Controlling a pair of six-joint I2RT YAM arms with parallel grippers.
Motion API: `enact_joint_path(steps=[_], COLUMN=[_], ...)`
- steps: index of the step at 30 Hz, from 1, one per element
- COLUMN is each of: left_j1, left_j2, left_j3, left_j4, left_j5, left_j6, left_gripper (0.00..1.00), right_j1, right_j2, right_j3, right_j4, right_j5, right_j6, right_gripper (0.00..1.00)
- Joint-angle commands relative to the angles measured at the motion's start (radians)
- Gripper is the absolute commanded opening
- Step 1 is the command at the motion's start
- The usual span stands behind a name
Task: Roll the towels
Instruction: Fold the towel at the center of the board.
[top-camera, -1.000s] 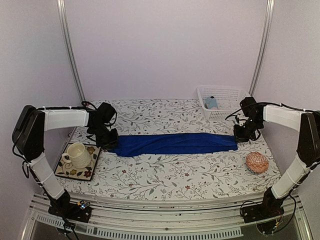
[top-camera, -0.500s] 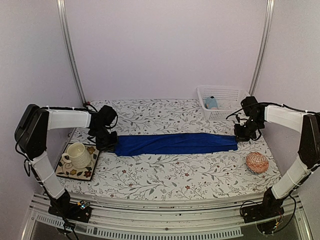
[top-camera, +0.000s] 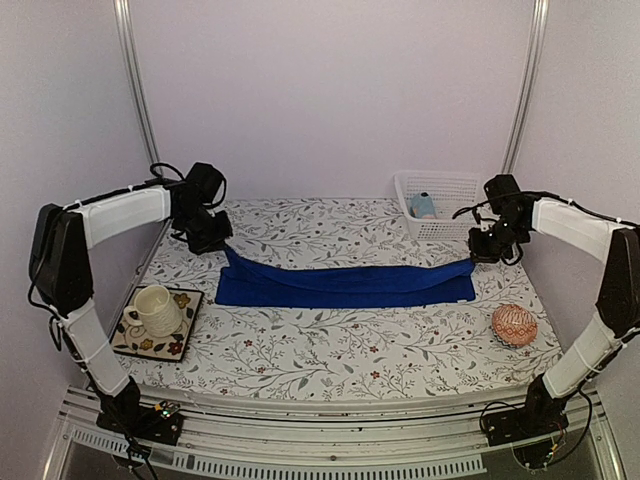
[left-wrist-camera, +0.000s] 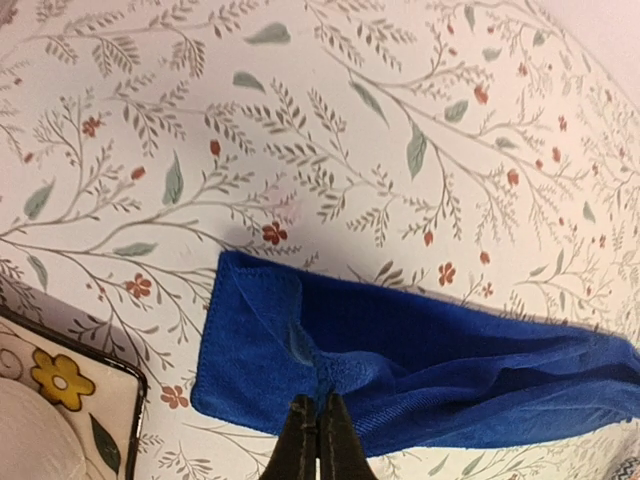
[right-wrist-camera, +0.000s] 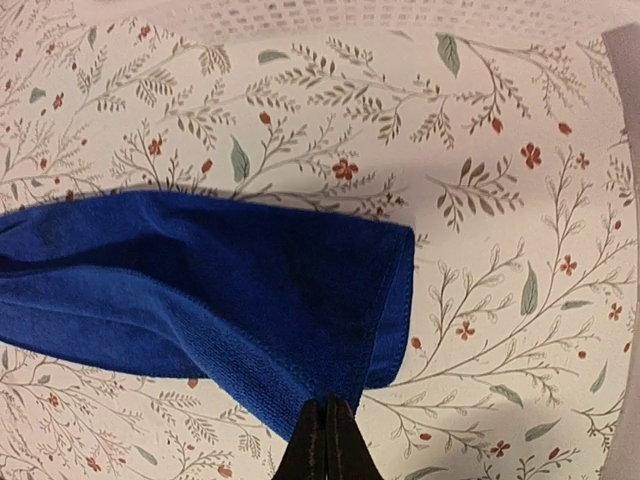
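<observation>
A long royal-blue towel stretches across the middle of the table. Its upper layer is lifted at both ends while the lower layer lies flat. My left gripper is shut on the towel's left corner, raised above the cloth. At the other end my right gripper is shut on the right corner, also held up off the table. A small light-blue towel sits rolled inside the white basket at the back right.
A cream mug stands on a flowered tile at the front left, its edge showing in the left wrist view too. A pink-red patterned ball lies at the front right. The floral tablecloth covers the table.
The left gripper closed on the towel's left corner. Both grippers then rose and moved back, lifting the towel's top layer at each end.
</observation>
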Motion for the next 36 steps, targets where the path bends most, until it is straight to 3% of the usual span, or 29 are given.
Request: enact_joint_path(steps=[1,22,36], left_j1=[0.055,0.133,0.132], left_j2=[0.043,0.325,0.331], left_j3=[0.085,0.489,0.427], left_j4=[-0.04,-0.054,-0.036], left_j5=[-0.055,-0.069,-0.096], left_j6=[0.045,0.213,0.231], left_gripper=[0.0,0.0,0.0], right_j1=[-0.022,-0.087,-0.098], right_j2=[0.053,0.259,0.29], right_j3=[0.097,0.341,0.329], right_j4=[0.031,0.162,0.236], right_j5=[0.04,0.063,0.128], right_j6=[-0.023,-0.078,-0.069], right_gripper=[0.02,0.02,0.02])
